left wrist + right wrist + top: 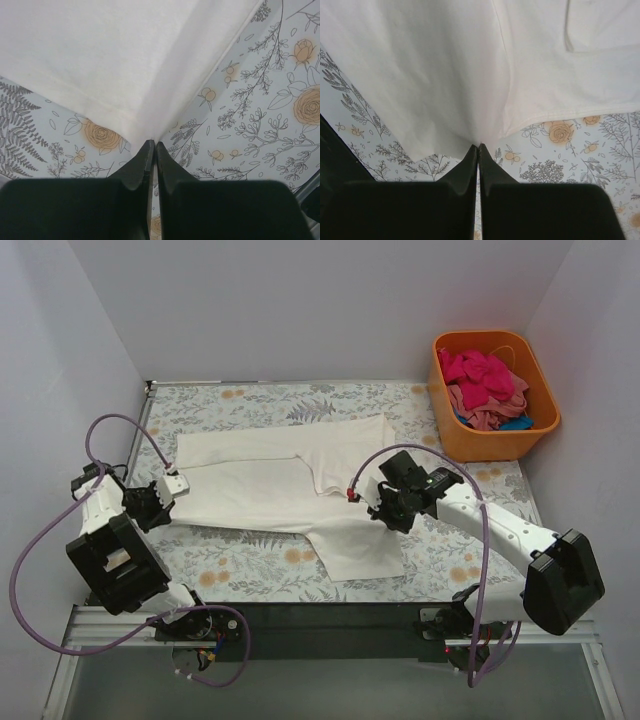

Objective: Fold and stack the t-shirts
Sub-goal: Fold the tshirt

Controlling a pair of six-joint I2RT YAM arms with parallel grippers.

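A white t-shirt (270, 480) lies spread across the flowered table cover, a sleeve reaching toward the front (360, 545). My left gripper (170, 485) is shut on the shirt's left corner; in the left wrist view the cloth (115, 60) rises from the closed fingertips (153, 144). My right gripper (372, 502) is shut on the shirt's edge near the sleeve; in the right wrist view the white cloth (445, 70) bunches at the closed tips (478, 147). Magenta, pink and blue tees (486, 385) lie heaped in the tub.
An orange plastic tub (500, 440) stands at the back right of the table. The flowered cover (250, 565) ends at a black strip along the front edge. Grey walls close in the left, back and right sides.
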